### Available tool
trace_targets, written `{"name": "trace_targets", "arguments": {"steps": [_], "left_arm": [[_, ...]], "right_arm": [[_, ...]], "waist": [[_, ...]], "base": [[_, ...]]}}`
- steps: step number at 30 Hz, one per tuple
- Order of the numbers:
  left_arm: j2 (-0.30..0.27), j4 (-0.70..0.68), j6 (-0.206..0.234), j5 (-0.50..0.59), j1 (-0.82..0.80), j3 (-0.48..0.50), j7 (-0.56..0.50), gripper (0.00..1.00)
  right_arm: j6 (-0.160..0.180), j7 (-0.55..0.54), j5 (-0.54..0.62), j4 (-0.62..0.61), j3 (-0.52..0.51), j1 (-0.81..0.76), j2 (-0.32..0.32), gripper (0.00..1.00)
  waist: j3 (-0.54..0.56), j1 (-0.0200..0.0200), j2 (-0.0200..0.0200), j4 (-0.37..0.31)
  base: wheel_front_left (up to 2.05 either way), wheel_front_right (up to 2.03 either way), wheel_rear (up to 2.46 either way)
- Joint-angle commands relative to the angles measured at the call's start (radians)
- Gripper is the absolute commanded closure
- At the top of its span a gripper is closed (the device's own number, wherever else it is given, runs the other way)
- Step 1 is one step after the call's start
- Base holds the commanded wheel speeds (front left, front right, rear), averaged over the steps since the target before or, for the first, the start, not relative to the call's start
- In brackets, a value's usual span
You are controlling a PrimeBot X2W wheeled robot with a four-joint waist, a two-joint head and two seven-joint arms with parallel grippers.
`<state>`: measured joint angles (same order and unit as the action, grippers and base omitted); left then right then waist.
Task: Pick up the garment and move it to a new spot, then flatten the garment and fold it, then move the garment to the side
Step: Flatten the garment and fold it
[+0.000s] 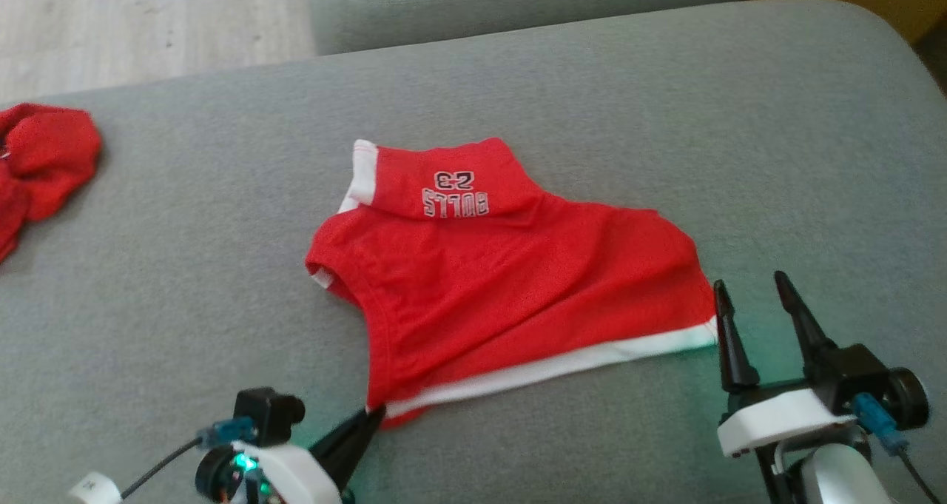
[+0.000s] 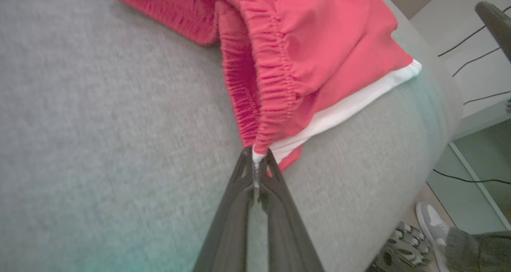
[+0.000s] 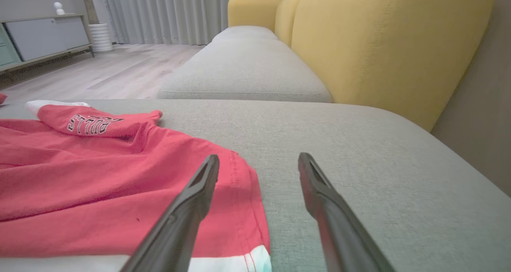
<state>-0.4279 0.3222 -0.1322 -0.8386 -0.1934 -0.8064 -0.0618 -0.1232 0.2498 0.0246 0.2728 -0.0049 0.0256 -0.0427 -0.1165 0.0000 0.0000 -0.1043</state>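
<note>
Now the left gripper (image 1: 372, 417) pinches the near-left waistband corner of the red garment (image 1: 503, 282) — lying mid-cushion (image 1: 185, 282) on grey upholstery — while the right gripper (image 1: 749, 282) stands spread at its right corner.

Red garment (image 1: 510, 289) on grey cushion (image 1: 666, 119)

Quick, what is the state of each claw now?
Left claw: closed on a corner of the red garment.
Right claw: open, holding nothing.
</note>
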Motion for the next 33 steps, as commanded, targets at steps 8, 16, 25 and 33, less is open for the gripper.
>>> {"name": "trace_targets", "arguments": {"steps": [8, 16, 25, 33], "left_arm": [[-0.121, -0.202, 0.042, -0.101, 0.043, 0.067, -0.129, 0.85], [-0.158, -0.279, 0.112, -0.074, 0.107, 0.141, 0.010, 0.00], [-0.132, -0.306, 0.223, 0.025, 0.209, 0.202, 0.258, 0.00], [0.052, -0.252, 0.275, 0.218, 0.261, 0.356, 0.323, 0.00]], "right_arm": [[-0.008, 0.012, -0.002, -0.016, 0.052, 0.014, -0.008, 0.00], [-0.008, 0.012, 0.022, -0.026, 0.039, -0.001, -0.008, 0.00], [-0.008, 0.012, 0.039, -0.098, -0.008, -0.038, -0.008, 0.00], [-0.008, 0.012, 0.042, -0.108, -0.017, -0.092, -0.008, 0.00]], "waist": [[0.004, 0.0000, 0.0000, 0.041], [0.036, 0.0000, 0.0000, 0.037], [0.074, 0.0000, 0.0000, 0.050], [0.103, 0.0000, 0.0000, 0.088]], "base": [[0.00, 0.00, 0.00], [0.00, 0.00, 0.00], [0.00, 0.00, 0.00], [0.00, 0.00, 0.00]]}}
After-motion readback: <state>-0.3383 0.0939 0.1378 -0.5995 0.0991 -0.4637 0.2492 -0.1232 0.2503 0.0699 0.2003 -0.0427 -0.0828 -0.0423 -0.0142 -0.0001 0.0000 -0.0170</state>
